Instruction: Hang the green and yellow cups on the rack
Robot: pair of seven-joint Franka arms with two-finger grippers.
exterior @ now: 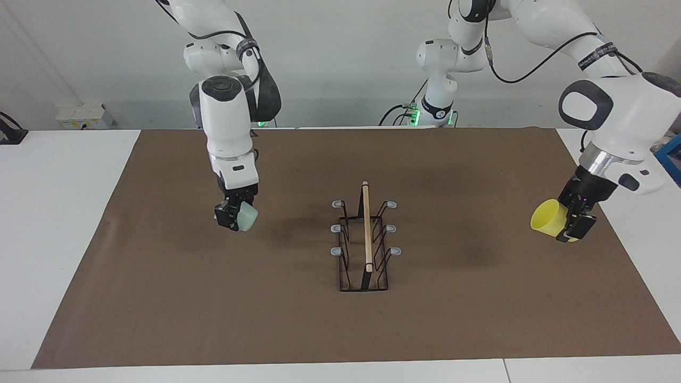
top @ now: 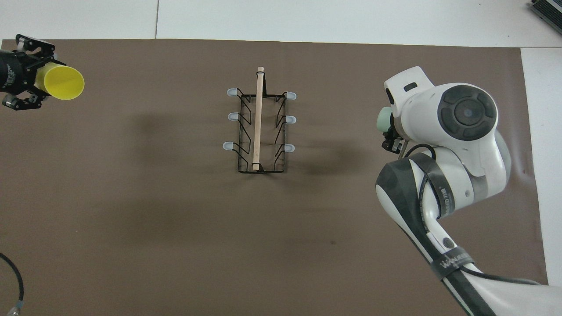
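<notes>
The right gripper (exterior: 234,215) hangs over the brown mat (exterior: 298,319) toward the right arm's end of the desk, jaws pinching the mint green cup (exterior: 247,217) — its base turned toward the rack (exterior: 365,239). The left gripper (exterior: 573,223) holds the yellow cup (exterior: 546,218) tipped sideways over the mat's edge at the left arm's end. The rack stands mid-mat, pegs bare.

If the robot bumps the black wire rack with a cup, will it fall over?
Probably not. The rack stands on a wide base that is flat on the brown mat, so it should resist tipping. But it is thin open wire with one wooden rod, so it looks light and might slide if pushed.
</notes>
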